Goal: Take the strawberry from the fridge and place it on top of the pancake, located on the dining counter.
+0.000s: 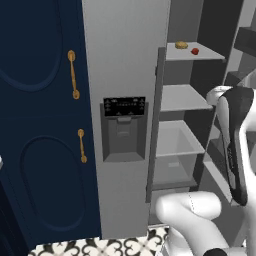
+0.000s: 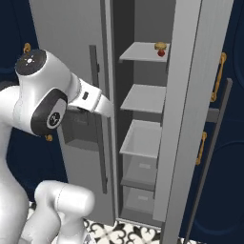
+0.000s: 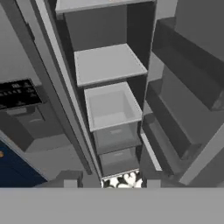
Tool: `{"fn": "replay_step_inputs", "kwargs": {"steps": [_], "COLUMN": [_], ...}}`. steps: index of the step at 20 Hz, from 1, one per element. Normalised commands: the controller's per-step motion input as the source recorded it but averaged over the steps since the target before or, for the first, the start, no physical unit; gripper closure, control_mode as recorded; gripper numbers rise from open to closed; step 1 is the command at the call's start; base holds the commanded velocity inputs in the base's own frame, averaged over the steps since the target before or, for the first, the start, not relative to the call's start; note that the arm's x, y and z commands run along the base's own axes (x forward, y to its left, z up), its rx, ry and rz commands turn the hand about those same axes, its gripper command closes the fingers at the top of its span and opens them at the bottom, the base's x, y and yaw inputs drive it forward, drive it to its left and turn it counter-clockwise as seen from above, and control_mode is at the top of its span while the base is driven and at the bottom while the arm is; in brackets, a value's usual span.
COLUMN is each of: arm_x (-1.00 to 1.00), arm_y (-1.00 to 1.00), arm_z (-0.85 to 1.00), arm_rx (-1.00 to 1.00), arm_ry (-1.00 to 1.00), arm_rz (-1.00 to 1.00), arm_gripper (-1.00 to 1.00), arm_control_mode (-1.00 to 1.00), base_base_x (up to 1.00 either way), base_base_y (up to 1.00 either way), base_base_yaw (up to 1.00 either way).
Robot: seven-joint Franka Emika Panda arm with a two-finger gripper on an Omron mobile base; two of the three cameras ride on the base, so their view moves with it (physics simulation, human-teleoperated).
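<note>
Fridge (image 1: 125, 60) fills the middle of both base views, tall and light grey, with its right door swung open and the left door, bearing the dark dispenser panel (image 1: 124, 127), closed. Navy cabinets (image 1: 40, 125) with gold handles (image 1: 73, 75) are seen to the left of it in the left base view; in the right base view more navy cabinet fronts (image 2: 224, 143) are seen to the right, behind the edge-on open door (image 2: 190, 119). That door's inner racks (image 3: 183, 78) are shown clearly in the hand view, stacked along the right side, whereas in the left base view they are largely hidden behind the white arm (image 1: 235, 145).

Inside the open compartment, three levels are seen in the base views: a top shelf (image 1: 192, 54), a middle shelf (image 1: 182, 97) and a pale open tray (image 1: 175, 142), with drawers (image 2: 138, 169) below. The lower shelf, tray and drawers are shown from above in the hand view, with patterned floor tile (image 3: 124, 179) at the foot.

On the top shelf, toward the far end, a small golden-brown lump (image 1: 181, 45) lies beside the strawberry (image 1: 195, 51); the two are just apart in the left base view, while in the right base view the berry sits directly in front of the lump.

Gripper appears open and empty: two small grey finger tips (image 3: 70, 183) are seen at the bottom of the hand view, wide apart, with nothing visible between them.
</note>
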Motion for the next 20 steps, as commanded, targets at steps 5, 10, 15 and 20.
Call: {"fn": "replay_step_inputs", "kwargs": {"steps": [5,10,15,20], "arm_x": [-0.7,-0.43,0.0,-0.09], "arm_y": [0.31,0.44,0.34,0.16], "arm_z": [0.0,-0.1,-0.24,0.0], "arm_rx": [0.07,-0.04,-0.03,0.0], "arm_ry": [0.02,-0.32,-0.21,0.02], "arm_rz": [0.07,-0.03,-0.09,-0.05], "arm_gripper": [-1.0,-1.0,-1.0,-1.0], "arm_control_mode": [-1.0,-1.0,-1.0,-1.0], "base_base_x": [0.0,0.0,0.0,0.0], "base_base_y": [0.0,0.0,0.0,0.0], "base_base_yaw": [0.0,0.0,0.0,0.0]}}
